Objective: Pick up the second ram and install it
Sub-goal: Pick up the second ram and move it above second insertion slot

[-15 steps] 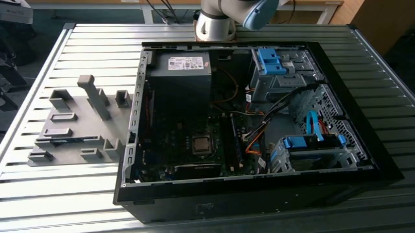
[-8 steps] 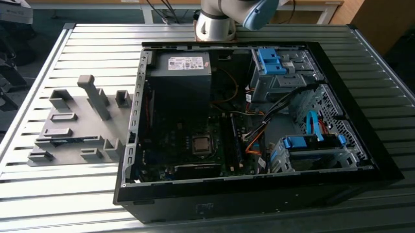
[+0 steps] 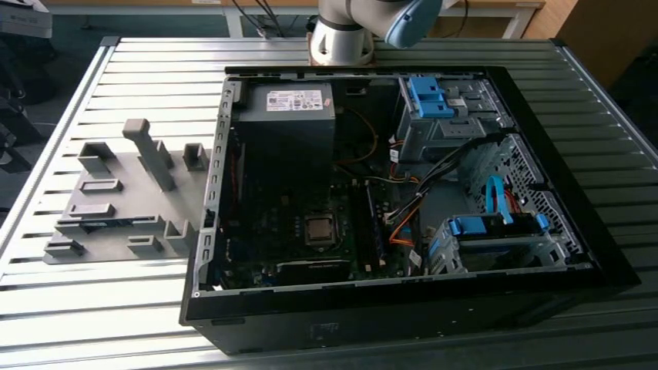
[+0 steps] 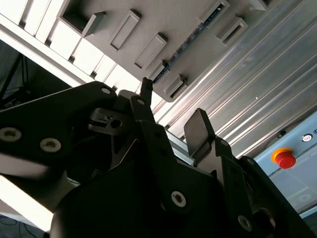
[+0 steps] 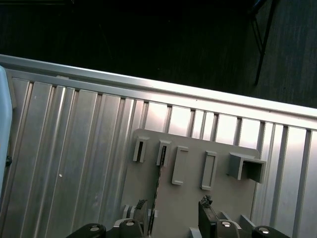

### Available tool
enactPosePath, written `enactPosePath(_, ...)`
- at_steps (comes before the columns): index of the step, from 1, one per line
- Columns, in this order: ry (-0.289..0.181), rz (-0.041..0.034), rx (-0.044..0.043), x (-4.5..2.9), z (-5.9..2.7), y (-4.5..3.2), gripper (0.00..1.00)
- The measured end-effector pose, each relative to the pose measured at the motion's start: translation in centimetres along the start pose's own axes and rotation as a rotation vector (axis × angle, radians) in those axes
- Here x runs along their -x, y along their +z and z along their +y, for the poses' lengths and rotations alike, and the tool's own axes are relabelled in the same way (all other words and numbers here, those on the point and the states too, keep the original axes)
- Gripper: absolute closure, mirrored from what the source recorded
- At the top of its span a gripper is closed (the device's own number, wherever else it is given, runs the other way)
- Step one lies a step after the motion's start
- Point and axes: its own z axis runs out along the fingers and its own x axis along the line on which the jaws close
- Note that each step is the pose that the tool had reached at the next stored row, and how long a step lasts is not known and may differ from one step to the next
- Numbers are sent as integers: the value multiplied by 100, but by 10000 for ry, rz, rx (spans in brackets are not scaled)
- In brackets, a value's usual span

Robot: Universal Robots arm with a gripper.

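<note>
On the slatted table (image 3: 134, 69) an open computer case (image 3: 411, 308) lies on its side, with the power supply (image 3: 288, 116) at its far end and the arm (image 3: 350, 31) standing behind it. Just beside the case, at the exterior view's left, sits a grey fixture plate (image 3: 123, 173) with raised blocks. The ram (image 3: 113, 223) rests on this plate, outside the case, as a thin dark strip with a bluish patch near the plate's front edge. In the first wrist view the ram (image 5: 157, 191) is seen edge-on, a narrow dark line running across the plate (image 5: 223, 198) from a small block; in the second wrist view the ram (image 4: 190, 42) shows as a dark stick held between low blocks on the plate (image 4: 163, 15). The gripper (image 5: 173, 201) hangs above the plate, clear of the ram. Its fingers (image 5: 205, 213) stand apart with nothing between them, and in the second wrist view the gripper (image 4: 172, 98) likewise shows two separated fingers (image 4: 198, 131) against the table slats. A red button (image 4: 283, 158) sits beyond the table edge in that view.
</note>
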Motion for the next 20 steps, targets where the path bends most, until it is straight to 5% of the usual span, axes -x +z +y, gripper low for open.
enactPosePath(1,0,0,-1,0,0,0,48)
enactPosePath(17,13,-1,-1,0,0,0,48)
enactPosePath(20,13,-1,-1,0,0,0,55)
